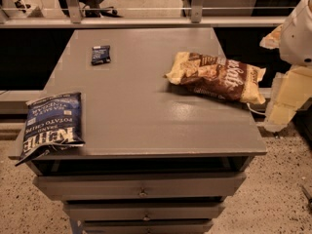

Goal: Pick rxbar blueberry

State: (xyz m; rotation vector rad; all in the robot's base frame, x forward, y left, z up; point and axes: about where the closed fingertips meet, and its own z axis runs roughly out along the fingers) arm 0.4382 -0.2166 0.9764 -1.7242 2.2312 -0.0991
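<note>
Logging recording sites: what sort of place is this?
Probably an office or lab snack area: a grey drawer cabinet bearing a dark blue chip bag and a brown chip bag, a speckled floor, a metal railing behind. The small navy rxbar blueberry lies back left; the gripper hangs beyond the right edge.

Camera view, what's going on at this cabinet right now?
The rxbar blueberry lies untouched at the far left of the gray cabinet top. The gripper hangs off the right edge, near the brown and cream chip bag. A blue Kettle chip bag overhangs the near left corner.
</note>
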